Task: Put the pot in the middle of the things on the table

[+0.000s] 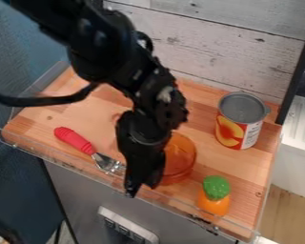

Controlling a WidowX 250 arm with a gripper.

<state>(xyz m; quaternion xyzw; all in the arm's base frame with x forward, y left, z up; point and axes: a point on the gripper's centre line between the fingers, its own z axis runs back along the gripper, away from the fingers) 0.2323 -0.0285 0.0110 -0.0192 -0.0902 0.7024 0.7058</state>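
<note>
Camera view: the gripper (pixel 141 187) hangs low over the front part of the table (pixel 85 119), hiding some of the pot (pixel 182 155) (orange, like the carrot (pixel 214 202)), which sits just right of it. Whether it is released, clenched or grasping the pot, I cannot tell. To its left lies the utensil (pixel 76 140), red handle outward; lower right, the carrot; farther off, upper right, the can (pixel 235 125), upright.

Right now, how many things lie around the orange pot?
3: can, back right; red-handled utensil, left; orange-and-green toy, front right. The arm may hide others.
</note>
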